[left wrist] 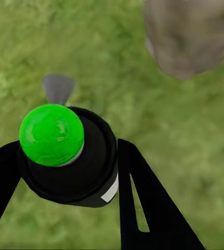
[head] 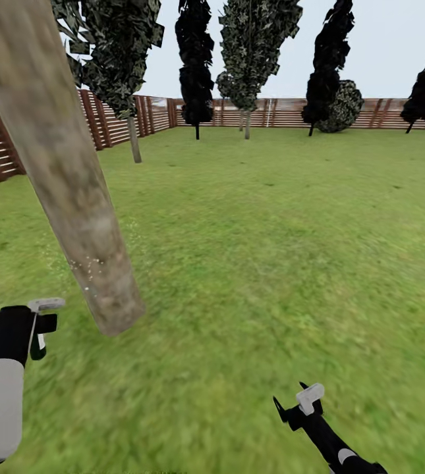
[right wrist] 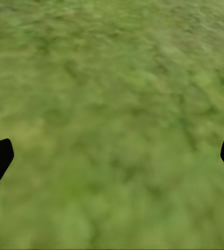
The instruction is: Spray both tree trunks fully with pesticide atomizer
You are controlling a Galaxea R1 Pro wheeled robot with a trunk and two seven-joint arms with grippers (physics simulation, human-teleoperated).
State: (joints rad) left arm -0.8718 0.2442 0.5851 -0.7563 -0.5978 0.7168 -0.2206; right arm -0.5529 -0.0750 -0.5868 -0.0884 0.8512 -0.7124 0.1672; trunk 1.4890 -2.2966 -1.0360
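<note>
Because the job is to wet a trunk with pesticide, the black-and-white left gripper (head: 37, 329) sits low at the robot's left with its two black fingers (left wrist: 143, 203) clamped on either side of the pesticide atomizer (left wrist: 70, 156), a dark round-bodied canister with a glossy green dome cap and a small grey nozzle piece at its far side. In the left wrist view the canister is seen end-on from above, so its long axis runs roughly along the fingers, down toward the green lawn (head: 271, 250); the grey nozzle appears to face away from the wrist, and I judge it aimed toward the thick, pale grey-beige mottled tree trunk (head: 74, 191), whose base shows just beyond the can in that view. The black right gripper (head: 298, 405) hangs over bare grass at the robot's right, its fingertips wide apart and holding nothing, presumably kept clear since one arm does the spraying. A little farther out, the near trunk rises from the grass just beside the left gripper, looking tilted in the head view, and a scatter of fine white specks marks its lower part, possibly spray. Well beyond, a second pale-trunked tree (head: 133, 138) stands near the brown slatted wooden fence (head: 271, 112), with black cone-shaped trees (head: 196, 66) lined along the garden's far side.
</note>
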